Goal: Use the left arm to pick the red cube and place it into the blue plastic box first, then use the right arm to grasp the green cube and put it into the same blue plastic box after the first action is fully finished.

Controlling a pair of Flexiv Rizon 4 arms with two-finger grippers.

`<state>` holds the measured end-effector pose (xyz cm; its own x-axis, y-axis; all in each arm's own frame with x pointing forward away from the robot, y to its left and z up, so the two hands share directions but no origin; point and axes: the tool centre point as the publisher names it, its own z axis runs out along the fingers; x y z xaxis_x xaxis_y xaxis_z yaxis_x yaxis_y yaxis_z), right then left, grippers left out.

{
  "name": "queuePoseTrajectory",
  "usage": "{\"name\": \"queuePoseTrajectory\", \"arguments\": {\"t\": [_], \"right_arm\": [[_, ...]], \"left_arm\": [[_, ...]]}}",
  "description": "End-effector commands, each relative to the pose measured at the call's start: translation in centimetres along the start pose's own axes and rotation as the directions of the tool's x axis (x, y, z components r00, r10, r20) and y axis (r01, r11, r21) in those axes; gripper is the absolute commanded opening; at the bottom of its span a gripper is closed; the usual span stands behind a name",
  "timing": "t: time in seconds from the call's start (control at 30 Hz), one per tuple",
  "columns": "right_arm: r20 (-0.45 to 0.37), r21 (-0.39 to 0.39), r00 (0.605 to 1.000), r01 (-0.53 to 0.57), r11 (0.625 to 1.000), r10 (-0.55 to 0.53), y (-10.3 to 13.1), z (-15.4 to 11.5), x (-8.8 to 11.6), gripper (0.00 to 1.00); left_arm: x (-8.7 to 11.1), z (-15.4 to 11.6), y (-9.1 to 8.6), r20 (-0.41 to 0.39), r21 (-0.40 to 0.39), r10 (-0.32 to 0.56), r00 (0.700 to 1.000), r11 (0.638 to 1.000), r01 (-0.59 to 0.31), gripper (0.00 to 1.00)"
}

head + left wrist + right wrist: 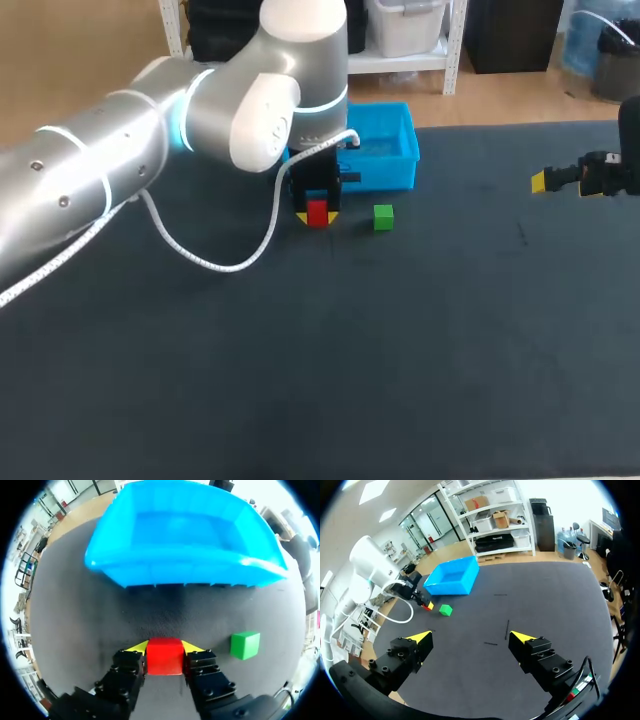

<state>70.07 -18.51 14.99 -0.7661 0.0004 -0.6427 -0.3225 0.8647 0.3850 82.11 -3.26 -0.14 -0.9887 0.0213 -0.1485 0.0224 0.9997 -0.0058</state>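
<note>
Step one is being done: red cube is being clamped on both sides by left gripper at the table just short of the empty box, green cube is being left untouched beside it, right gripper is being held spread, well away.

No legible text, label, number or sign anywhere.

A wide dark worktop with a matte, cloth-like surface fills the space. A few short thin marks cross its middle. Its far edge runs straight, and soft, even light lies over it.
</note>
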Motion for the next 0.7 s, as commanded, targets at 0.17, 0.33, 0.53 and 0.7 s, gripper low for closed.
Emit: {"name": "queuePoseTrajectory", "arguments": {"t": [0.17, 0.33, 0.53, 0.7], "right_arm": [[0.0, 0.001, 1.0, 0.0, 1.0, 0.0, 0.0, 0.0, 0.0, 1.0], [0.0, 0.001, 1.0, 0.0, 1.0, 0.0, 0.0, 0.0, 0.0, 1.0], [0.0, 0.001, 1.0, 0.0, 1.0, 0.0, 0.0, 0.0, 0.0, 1.0], [0.0, 0.001, 1.0, 0.0, 1.0, 0.0, 0.0, 0.0, 0.0, 1.0]], "left_arm": [[1.0, -4.6, 0.7, 0.055, 0.043, 0.02, 0.998, 0.999, -0.023, 0.0], [1.0, -7.3, 1.0, 0.087, 0.061, 0.025, 0.996, 0.998, -0.03, 0.0], [1.1, -9.3, 1.5, 0.13, 0.084, 0.037, 0.991, 0.995, -0.048, 0.0], [1.4, -9.3, 1.9, 0.138, 0.093, 0.051, 0.989, 0.994, -0.064, 0.0]]}}
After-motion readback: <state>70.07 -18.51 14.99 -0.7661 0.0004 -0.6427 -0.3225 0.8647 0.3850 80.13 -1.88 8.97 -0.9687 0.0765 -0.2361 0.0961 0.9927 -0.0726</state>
